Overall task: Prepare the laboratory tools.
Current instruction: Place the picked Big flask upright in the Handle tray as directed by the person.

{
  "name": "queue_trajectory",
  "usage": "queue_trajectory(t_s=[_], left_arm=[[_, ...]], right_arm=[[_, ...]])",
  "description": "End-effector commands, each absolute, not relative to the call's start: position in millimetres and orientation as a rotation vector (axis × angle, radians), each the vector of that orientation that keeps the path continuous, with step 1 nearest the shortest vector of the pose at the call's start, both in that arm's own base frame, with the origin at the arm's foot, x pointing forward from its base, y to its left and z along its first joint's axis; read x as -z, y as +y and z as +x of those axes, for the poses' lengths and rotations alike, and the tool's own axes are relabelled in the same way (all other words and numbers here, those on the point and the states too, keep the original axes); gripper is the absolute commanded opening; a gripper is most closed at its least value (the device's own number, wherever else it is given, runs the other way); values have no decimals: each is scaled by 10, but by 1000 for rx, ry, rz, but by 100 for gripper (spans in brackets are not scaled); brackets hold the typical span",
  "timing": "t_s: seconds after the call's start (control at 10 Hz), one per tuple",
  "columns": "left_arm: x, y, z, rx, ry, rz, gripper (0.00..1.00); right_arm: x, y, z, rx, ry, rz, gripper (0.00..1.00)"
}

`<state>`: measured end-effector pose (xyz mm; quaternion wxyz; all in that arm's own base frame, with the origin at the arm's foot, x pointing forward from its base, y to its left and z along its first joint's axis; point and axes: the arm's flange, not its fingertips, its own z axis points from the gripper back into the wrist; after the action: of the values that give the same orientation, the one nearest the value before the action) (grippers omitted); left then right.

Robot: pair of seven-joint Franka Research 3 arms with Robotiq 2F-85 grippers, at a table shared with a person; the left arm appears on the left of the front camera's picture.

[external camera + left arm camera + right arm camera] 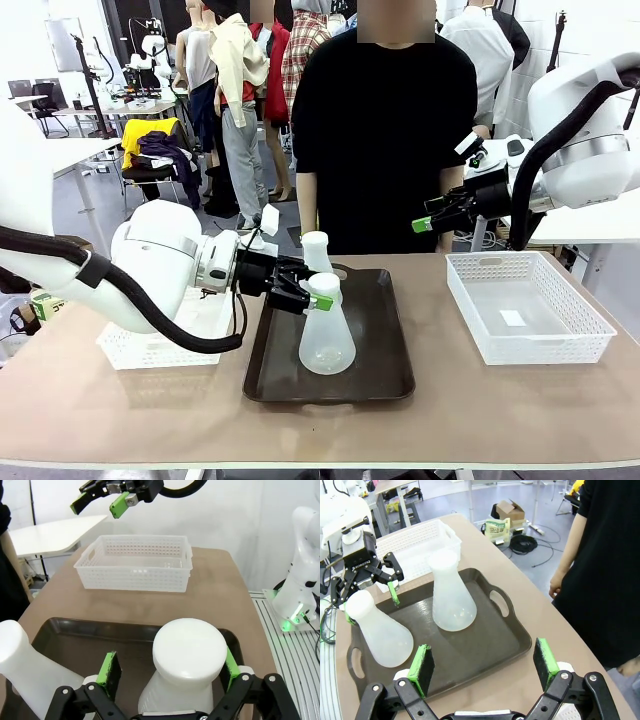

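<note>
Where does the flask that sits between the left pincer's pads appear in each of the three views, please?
Front view: flask at centre, near end of the dark tray, neck between the left pincer pads.
Left wrist view: bottom centre, round top facing the camera.
Right wrist view: left side.
Shared landmark: the dark tray.

My left gripper (318,289) sits at the neck of the near flask (326,333), fingers spread to either side of its cap, on the dark brown tray (385,375). The second flask (316,251) stands just behind it on that tray. My right gripper (424,222) hangs open above the counter (520,400), beyond the tray, near the person's dark shirt (385,140). One white basket (528,307) lies right of the tray, another (160,345) left of it.
</note>
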<state>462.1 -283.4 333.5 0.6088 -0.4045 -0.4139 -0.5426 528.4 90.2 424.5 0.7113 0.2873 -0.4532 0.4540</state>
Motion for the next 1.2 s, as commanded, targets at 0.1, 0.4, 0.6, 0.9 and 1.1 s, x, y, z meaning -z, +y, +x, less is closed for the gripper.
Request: queue_trajectory(t_s=[0.1,0.4,0.6,0.9,1.1], left_arm=[[-3335,-2834,4621,1253,-956,-934,100],[-3335,-2834,4621,1253,-956,-934,100],[-3335,-2834,4621,1253,-956,-934,100],[-3335,-2834,4621,1253,-956,-934,100],[-3335,-2834,4621,1253,-956,-934,100]], right_arm=[[-4263,912,5300,-1001,-989,638,100],[-4263,912,5300,-1001,-989,638,100],[-4263,912,5300,-1001,-989,638,100],[-4263,912,5300,-1001,-989,638,100],[-4263,912,5300,-1001,-989,638,100]])
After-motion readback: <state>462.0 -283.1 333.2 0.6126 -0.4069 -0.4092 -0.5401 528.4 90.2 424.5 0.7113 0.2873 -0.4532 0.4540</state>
